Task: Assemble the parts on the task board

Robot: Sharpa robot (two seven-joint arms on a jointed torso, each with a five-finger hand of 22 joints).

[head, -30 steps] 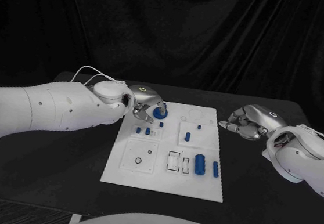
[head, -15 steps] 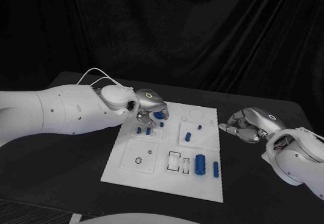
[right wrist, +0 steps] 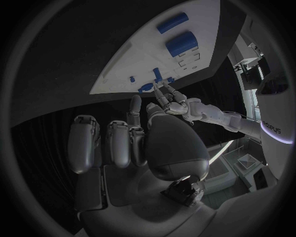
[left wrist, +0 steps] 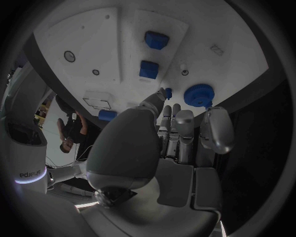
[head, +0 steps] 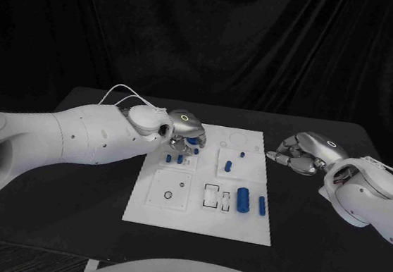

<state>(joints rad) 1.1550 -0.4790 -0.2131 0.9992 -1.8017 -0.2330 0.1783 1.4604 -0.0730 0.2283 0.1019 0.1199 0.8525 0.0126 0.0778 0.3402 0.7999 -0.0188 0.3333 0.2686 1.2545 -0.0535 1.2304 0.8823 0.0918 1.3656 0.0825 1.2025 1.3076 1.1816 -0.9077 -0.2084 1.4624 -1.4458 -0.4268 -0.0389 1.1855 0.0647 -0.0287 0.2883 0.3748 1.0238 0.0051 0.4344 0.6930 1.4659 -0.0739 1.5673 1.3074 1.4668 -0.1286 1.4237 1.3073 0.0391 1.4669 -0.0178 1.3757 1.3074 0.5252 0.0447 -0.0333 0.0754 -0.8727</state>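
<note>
The round blue part sits at the far left corner of the task board, and the left hand hangs right over it. From the left wrist view, its fingers reach down beside the part with little gap; whether they grip it I cannot tell. Looks to me like the seating step, so next comes a careful press or a clean lift away. Nearer on the board lie two blue cylinders. The right hand waits off the board's right edge, fingers curled, holding nothing.
</note>
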